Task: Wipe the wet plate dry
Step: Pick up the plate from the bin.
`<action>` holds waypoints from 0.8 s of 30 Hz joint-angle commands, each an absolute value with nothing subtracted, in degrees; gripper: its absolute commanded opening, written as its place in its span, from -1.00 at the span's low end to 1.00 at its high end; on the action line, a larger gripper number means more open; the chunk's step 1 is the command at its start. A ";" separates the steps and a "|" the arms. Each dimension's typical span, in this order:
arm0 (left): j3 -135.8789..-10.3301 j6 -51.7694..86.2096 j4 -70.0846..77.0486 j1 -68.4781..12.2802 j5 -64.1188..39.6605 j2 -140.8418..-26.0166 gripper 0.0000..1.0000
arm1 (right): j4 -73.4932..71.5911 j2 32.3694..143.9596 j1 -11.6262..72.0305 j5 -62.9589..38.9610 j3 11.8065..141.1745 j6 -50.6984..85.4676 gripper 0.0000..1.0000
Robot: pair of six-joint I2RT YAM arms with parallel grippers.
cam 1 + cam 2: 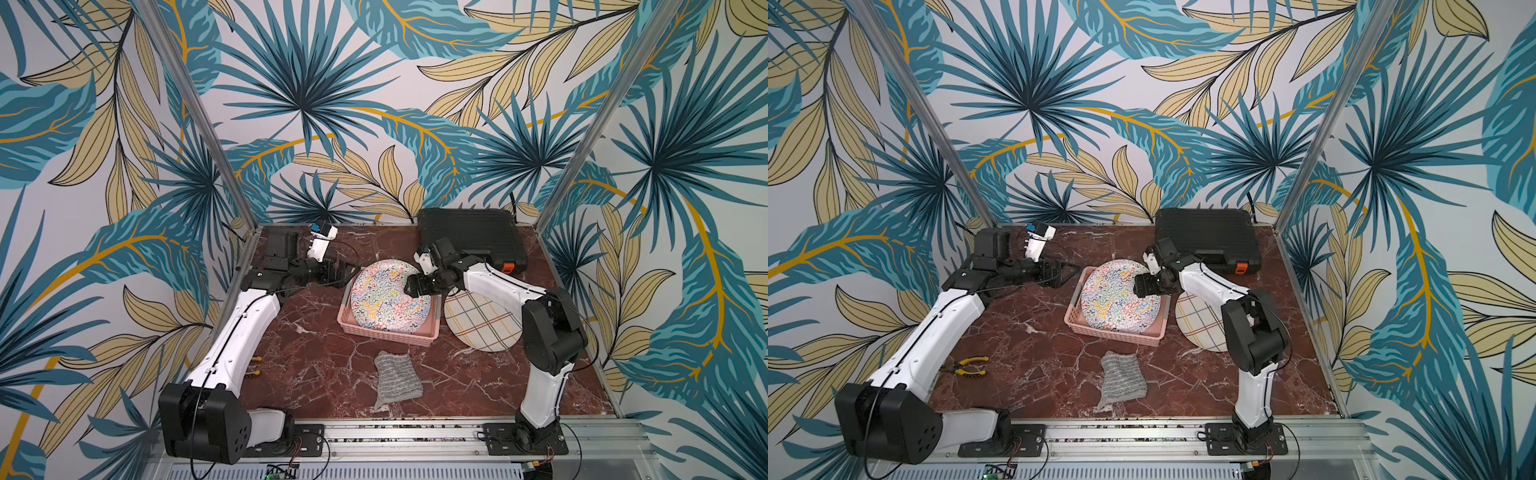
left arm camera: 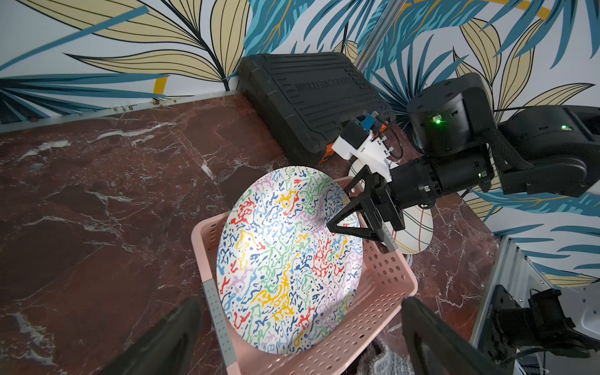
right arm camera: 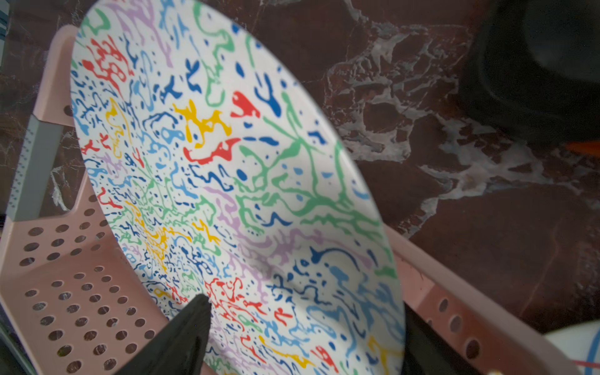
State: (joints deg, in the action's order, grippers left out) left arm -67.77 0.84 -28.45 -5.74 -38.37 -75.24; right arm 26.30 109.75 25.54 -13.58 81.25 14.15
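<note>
Centre table: squiggle-pattern plate (image 1: 388, 301) leans tilted in pink perforated basket (image 1: 390, 338), upper rim clear above basket wall. R gripper (image 1: 413, 286) jaws apart, straddling plate's R edge, unclamped. L gripper (image 1: 343, 269) spread wide, empty, just beside basket's L edge. Nearer front, grey cloth (image 1: 397, 374) lies apart, open marble tabletop (image 1: 316, 365) between.

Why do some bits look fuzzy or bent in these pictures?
In both top views everything is sharp, but the posts splay outward, likely wide-lens distortion. In the left wrist view the plate is crisp while the left end effector blurs. In the right wrist view a soft shadow crosses the plate and the case is unfocused.
</note>
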 commanded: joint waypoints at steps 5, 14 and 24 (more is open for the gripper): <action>-68.64 0.57 -28.14 -5.33 -38.50 -75.32 1.00 | 19.68 110.59 25.44 -23.00 76.82 14.76 0.40; -68.22 0.53 -27.75 -5.32 -38.24 -75.41 1.00 | 7.40 112.60 25.27 -32.73 72.74 20.70 0.04; -68.18 0.70 -27.59 -5.31 -38.05 -75.63 1.00 | -1.94 110.22 24.01 -36.82 68.88 25.68 -0.49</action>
State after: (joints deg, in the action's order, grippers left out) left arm -67.77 0.86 -28.38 -5.74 -38.33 -75.29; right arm 0.36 110.28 23.94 -33.21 70.70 23.59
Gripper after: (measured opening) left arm 0.999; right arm 0.257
